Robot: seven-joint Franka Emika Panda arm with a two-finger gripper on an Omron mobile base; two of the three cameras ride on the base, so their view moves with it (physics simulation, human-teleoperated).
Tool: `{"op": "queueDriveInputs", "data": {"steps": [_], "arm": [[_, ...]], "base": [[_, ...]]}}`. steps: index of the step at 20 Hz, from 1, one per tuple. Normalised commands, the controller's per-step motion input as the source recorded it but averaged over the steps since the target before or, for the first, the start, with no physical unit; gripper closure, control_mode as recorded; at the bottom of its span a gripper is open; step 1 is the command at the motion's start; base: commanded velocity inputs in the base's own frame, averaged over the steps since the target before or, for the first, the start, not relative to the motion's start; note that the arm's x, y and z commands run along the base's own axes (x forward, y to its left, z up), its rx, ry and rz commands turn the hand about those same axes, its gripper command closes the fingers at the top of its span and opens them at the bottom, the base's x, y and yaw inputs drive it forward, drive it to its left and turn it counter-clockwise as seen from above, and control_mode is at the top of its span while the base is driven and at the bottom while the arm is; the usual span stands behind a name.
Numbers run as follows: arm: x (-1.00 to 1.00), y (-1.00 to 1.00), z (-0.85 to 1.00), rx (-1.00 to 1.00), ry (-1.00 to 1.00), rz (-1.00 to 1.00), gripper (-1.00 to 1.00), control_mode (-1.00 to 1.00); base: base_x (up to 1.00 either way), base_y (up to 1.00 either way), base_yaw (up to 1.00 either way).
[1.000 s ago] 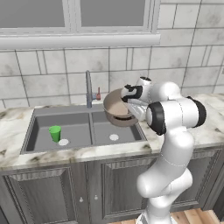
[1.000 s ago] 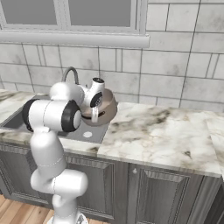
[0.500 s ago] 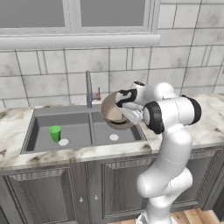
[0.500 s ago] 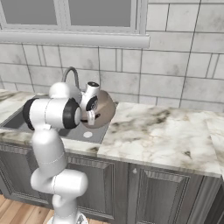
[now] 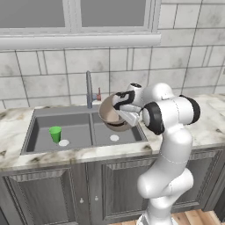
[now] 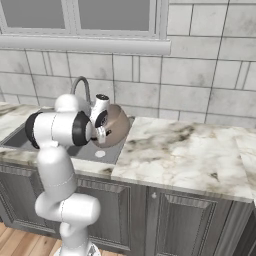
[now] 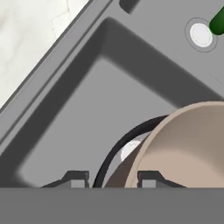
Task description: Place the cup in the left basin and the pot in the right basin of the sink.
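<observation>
The pot [image 5: 112,115] hangs tilted on its side just above the right basin [image 5: 128,134], its brownish inside facing left. My gripper [image 5: 122,110] straddles its upper rim. In the hand view the fingertips [image 7: 76,179] stand apart with the pot [image 7: 188,148] wall filling almost the whole gap of my gripper [image 7: 112,180]; whether they still press it is unclear. The green cup [image 5: 55,133] stands upright in the left basin [image 5: 72,125] beside its drain. From the right base, the pot [image 6: 115,129] sits against my gripper [image 6: 102,133].
The faucet [image 5: 89,90] with its red lever [image 5: 99,93] rises behind the sink's divider, close to the pot's left side. Marble counter [image 6: 190,150] runs wide to the right of the sink [image 5: 61,110]. Tiled wall and window sill stand behind.
The pot has come down toward the right basin and tipped further onto its side. The hand went down with it. The cup has not moved.
</observation>
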Motion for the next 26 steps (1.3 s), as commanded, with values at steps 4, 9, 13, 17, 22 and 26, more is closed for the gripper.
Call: {"op": "queueDriveInputs", "data": {"steps": [4,9,13,17,22,26], "arm": [[-0.12,0.27,0.01,0.00,-0.05,0.05,1.00,-1.00],[0.00,0.19,0.00,0.00,-0.01,0.07,1.00,-1.00],[0.00,0.09,-0.19,0.00,0.00,0.08,1.00,-1.00],[0.08,0.00,-0.32,0.07,0.00,0.07,1.00,-1.00],[0.22,0.00,-0.36,0.12,0.00,0.05,1.00,-1.00],[0.30,0.00,-0.28,0.07,0.00,0.04,1.00,-1.00]], "base": [[0.00,0.00,0.00],[0.00,0.00,0.00],[0.00,0.00,0.00],[0.00,0.00,0.00],[0.00,0.00,0.00],[0.00,0.00,0.00]]}}
